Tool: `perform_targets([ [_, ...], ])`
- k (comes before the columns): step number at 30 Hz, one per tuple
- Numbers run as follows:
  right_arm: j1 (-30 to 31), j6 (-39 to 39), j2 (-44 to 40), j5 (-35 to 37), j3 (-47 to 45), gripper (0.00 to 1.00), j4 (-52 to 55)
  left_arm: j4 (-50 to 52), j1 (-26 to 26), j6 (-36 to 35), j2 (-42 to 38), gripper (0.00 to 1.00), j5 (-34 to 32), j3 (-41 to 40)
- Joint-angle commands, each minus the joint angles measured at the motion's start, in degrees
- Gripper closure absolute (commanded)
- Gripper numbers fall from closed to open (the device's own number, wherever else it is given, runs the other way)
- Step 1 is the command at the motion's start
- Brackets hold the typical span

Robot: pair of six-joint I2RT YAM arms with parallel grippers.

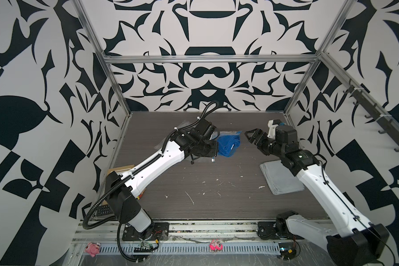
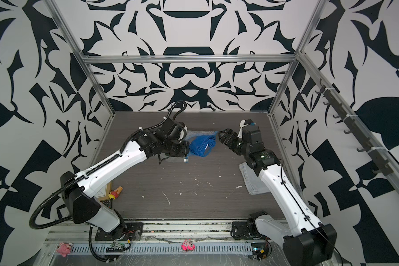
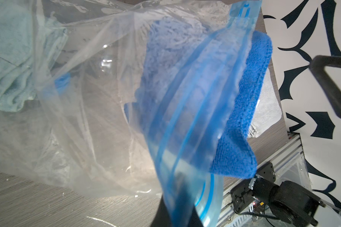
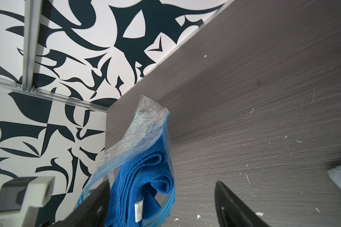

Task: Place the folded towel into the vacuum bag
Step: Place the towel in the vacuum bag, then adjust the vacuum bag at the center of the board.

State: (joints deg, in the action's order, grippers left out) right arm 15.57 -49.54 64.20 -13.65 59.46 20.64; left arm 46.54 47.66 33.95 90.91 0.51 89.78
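The blue folded towel (image 1: 228, 145) (image 2: 203, 145) lies at the back middle of the table, in the mouth of the clear vacuum bag (image 1: 231, 133) (image 2: 197, 134). In the left wrist view most of the towel (image 3: 250, 98) sits under the plastic and one edge sticks out past the blue zip strip (image 3: 187, 121). My left gripper (image 3: 177, 208) (image 1: 214, 148) is shut on that zip edge of the bag (image 3: 87, 118), holding it up. My right gripper (image 4: 161, 183) (image 1: 248, 136) stands open just right of the towel (image 4: 142, 186), with nothing pinched.
A folded grey towel (image 1: 279, 177) (image 2: 251, 182) lies under my right arm near the right wall. A pale teal cloth (image 3: 8, 59) shows through the bag's plastic. A cardboard box (image 2: 104, 191) and a small toy (image 2: 116, 192) sit at the left front.
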Motion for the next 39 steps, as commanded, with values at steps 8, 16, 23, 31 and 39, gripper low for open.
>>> perform_targets([
  [8, 0.1, -5.5, 13.4, -7.9, 6.8, 0.24, -11.6, 0.7, 0.2, -1.1, -1.8, 1.00, 0.4, 1.5],
  [16, 0.0, -5.3, 18.7, -5.5, 9.4, 0.44, -12.3, 3.3, 0.2, -2.0, -3.4, 1.00, -0.4, 1.0],
  [23, 0.0, -4.9, 22.0, -6.4, 12.1, 0.67, -11.5, 4.0, 0.2, -2.2, -3.9, 1.00, -0.9, 1.2],
  [31, 0.1, -3.9, 21.1, -7.1, 14.7, 1.00, -9.5, 6.9, 0.2, -3.9, -3.4, 1.00, -2.5, 3.9],
  [39, 0.1, -2.9, 21.5, -7.3, 22.8, 1.00, -5.5, 14.5, 0.2, -8.3, -3.6, 1.00, -6.5, 10.7],
])
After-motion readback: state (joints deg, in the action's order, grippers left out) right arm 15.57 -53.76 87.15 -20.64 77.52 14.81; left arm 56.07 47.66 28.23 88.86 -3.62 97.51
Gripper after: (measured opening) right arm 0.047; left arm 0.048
